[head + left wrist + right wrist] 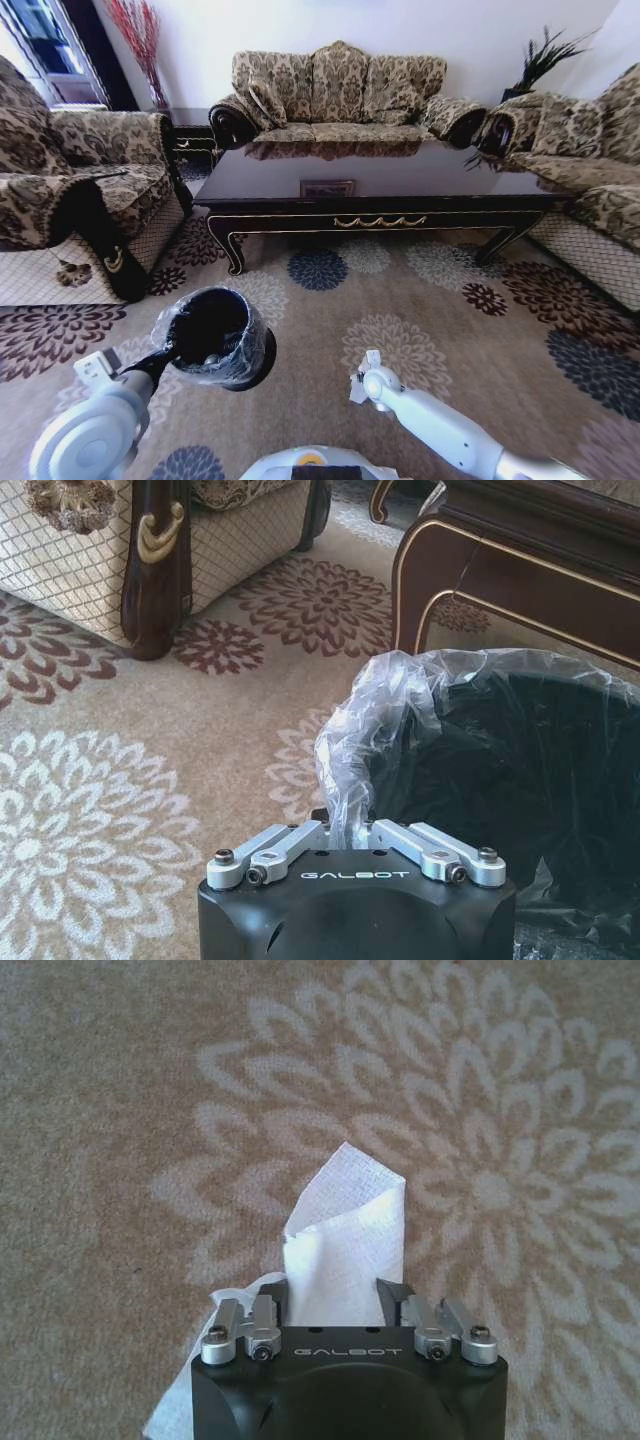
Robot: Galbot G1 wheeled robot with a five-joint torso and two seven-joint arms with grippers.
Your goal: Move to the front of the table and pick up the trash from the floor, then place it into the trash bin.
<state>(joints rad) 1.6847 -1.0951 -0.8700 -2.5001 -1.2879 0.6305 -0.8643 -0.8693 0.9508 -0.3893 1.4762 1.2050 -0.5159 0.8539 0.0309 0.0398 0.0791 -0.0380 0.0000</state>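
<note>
One table, one bin, one paper, three sofas

One long dark-brown glossy wooden coffee table, one black plastic-lined cylindrical bin, one white folded paper piece, three floral upholstered sofas.

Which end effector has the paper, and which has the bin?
The right end effector is closing on white paper above the carpet; the left end effector grips the trash bin by its bagged rim.

Trash bin: far side cut off by picture edge; small pale contents in head view too small to identify. White paper: lower part hidden behind right gripper.
</note>
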